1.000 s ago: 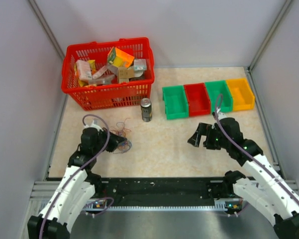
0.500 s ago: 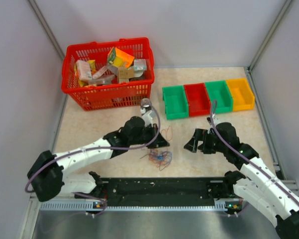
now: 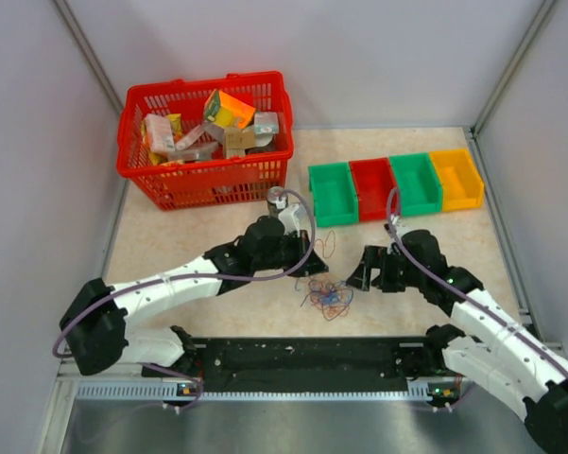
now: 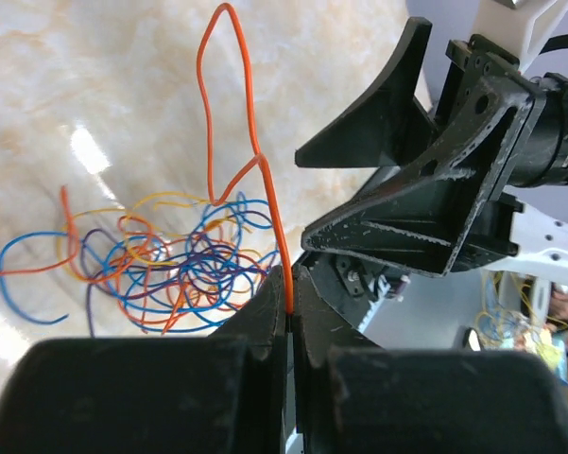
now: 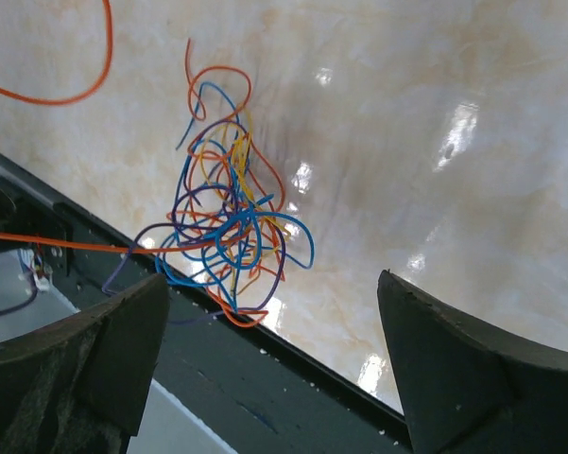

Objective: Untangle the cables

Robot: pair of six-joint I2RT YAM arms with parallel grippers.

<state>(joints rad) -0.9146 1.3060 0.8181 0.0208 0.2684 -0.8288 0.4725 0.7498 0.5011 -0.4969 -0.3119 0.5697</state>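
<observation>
Left wrist view: the left fingers [image 4: 290, 293] are pressed together on 1 orange cable [image 4: 272, 213]. It rises from between their tips and bends into a tall, narrow loop ahead of them. The other cables [image 4: 170, 260], blue, orange, yellow and purple strands, hang in a loose tangle above the counter [image 3: 170, 236], ahead of these fingertips and to their left. Just past the tips on the other side is the black frame of the right fingers [image 3: 367, 271].

From the top external view, the tangle sits between the 2 sets of fingers, a little nearer the arm bases than either. It is close to both, and I cannot tell whether it touches the right pair.

In the right wrist view, the right fingers stand wide apart and hold nothing. The tangle hangs above the counter in the gap ahead of them, closer to the left-hand finger. 1 orange strand runs out of it sideways, past that finger.
</observation>
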